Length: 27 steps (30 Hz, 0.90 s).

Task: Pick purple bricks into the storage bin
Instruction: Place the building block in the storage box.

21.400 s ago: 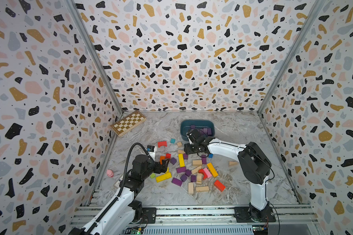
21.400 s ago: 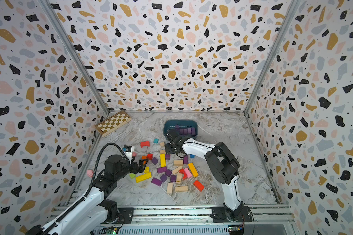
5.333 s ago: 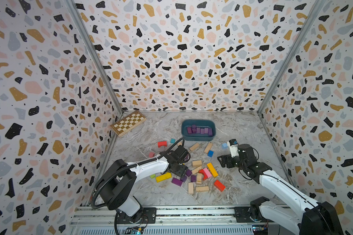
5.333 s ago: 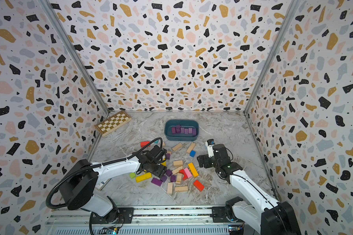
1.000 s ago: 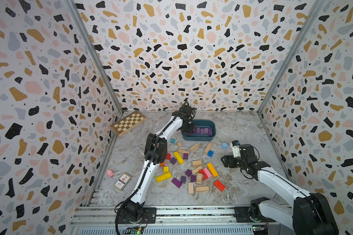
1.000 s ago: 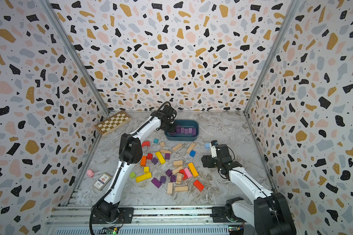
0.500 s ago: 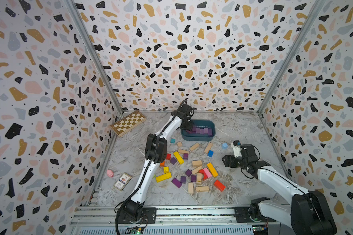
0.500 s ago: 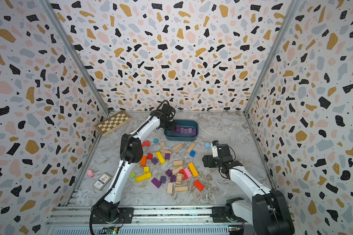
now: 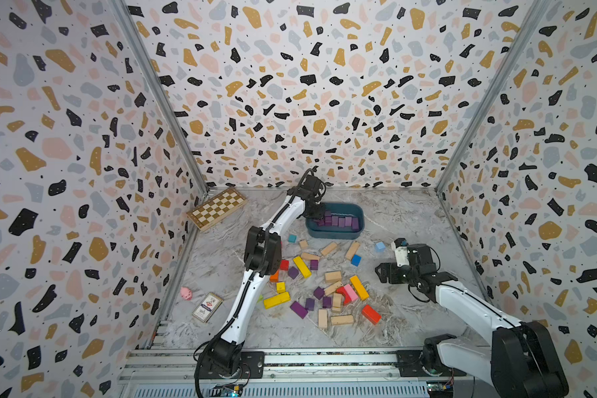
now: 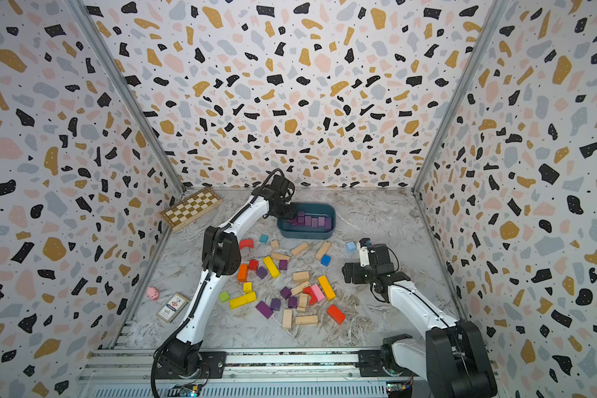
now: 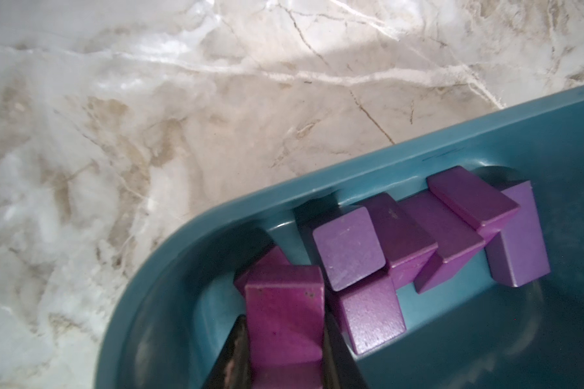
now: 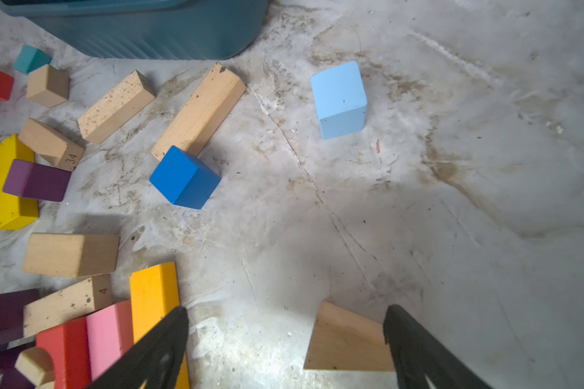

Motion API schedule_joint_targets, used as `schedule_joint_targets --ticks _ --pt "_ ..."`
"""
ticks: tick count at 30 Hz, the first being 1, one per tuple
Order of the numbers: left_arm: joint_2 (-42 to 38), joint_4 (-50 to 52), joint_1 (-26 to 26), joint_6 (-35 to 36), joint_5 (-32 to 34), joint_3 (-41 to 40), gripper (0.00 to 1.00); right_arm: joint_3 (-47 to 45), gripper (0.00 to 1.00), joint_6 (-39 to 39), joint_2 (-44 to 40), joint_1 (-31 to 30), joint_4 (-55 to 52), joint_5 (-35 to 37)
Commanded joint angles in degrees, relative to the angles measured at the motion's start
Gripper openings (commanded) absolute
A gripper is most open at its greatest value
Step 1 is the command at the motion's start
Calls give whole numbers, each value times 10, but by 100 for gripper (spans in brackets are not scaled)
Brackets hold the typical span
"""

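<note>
My left gripper is shut on a purple brick and reaches down into the left end of the teal storage bin. Several purple bricks lie in a row inside the bin. More purple bricks are scattered in the block pile in the middle of the table. My right gripper stands open low over the table to the right of the pile. A plain wood block lies beside one of its fingers.
The pile mixes wood-coloured, yellow, orange and red blocks. Two blue cubes sit between the pile and the right arm. A chessboard, a pink pig and a card box lie at the left.
Five seconds ago my left gripper was down at the pile; it has since carried a purple brick to the bin. Over the last second both arms have barely moved.
</note>
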<state>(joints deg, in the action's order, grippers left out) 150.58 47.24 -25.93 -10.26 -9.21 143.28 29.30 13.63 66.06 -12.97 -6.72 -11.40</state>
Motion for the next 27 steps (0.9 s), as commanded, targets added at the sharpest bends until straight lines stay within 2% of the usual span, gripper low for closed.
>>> schedule_joint_targets --ticks 1,6,14,16,20,27 --pt "-8 -19 3 -4 -16 -3 5 20 94 -5 -1 2 7 -6" --pt "-16 -18 3 -3 -17 -10 9 19 95 -4 -4 2 7 -6" --pt "-32 -20 3 -3 -14 -26 24 17 95 -5 -10 2 8 -6" --pt "-36 -20 3 0 -12 -27 30 17 95 -4 -12 2 8 -6" --pt "-46 -22 3 6 -14 -27 50 16 95 -5 -15 3 7 -5" --pt "-68 -24 3 17 -12 -32 63 16 95 -5 -21 2 7 -5"
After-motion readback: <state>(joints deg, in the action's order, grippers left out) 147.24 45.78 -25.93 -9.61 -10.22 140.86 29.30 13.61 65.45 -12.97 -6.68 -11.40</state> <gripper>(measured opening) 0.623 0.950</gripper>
